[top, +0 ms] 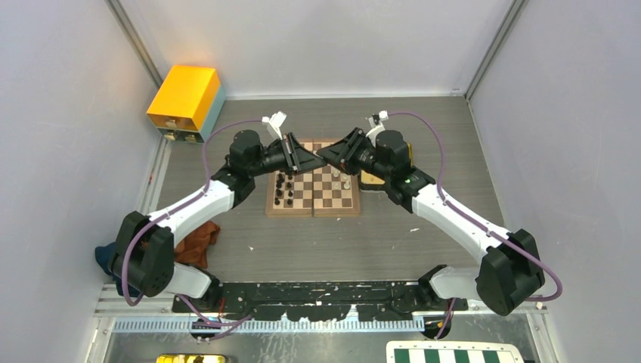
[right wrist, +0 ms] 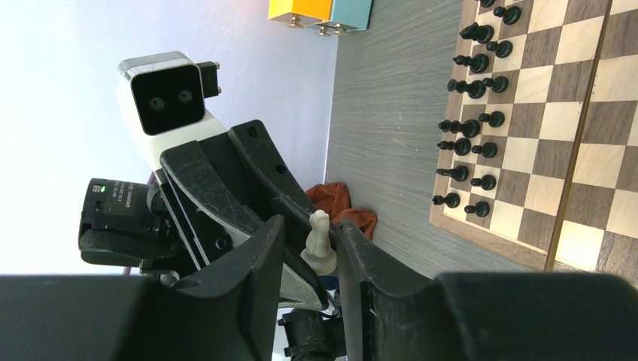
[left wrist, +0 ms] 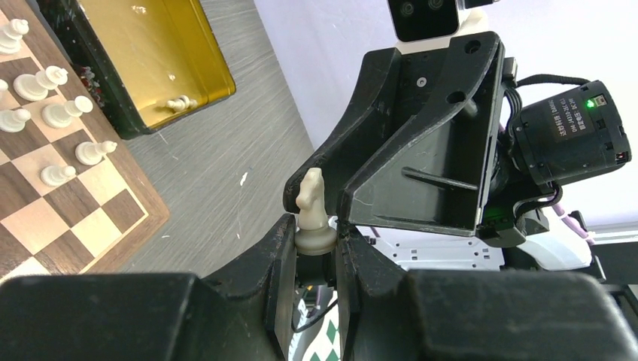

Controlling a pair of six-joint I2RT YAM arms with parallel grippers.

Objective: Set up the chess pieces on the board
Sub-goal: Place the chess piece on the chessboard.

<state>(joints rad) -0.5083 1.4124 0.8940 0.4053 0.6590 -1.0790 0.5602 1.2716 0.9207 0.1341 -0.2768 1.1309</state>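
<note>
The tray (left wrist: 150, 45) sits just right of the board (top: 332, 200).

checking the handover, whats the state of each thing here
knight: sideways in mid-air, base clamped by left gripper
left gripper: shut on knight
right gripper: open, fingers either side of knight
board: unfolded, flat on table
black pieces: standing in two rows along one edge
white pieces: several standing on board
tray: a white piece lying inside
</note>
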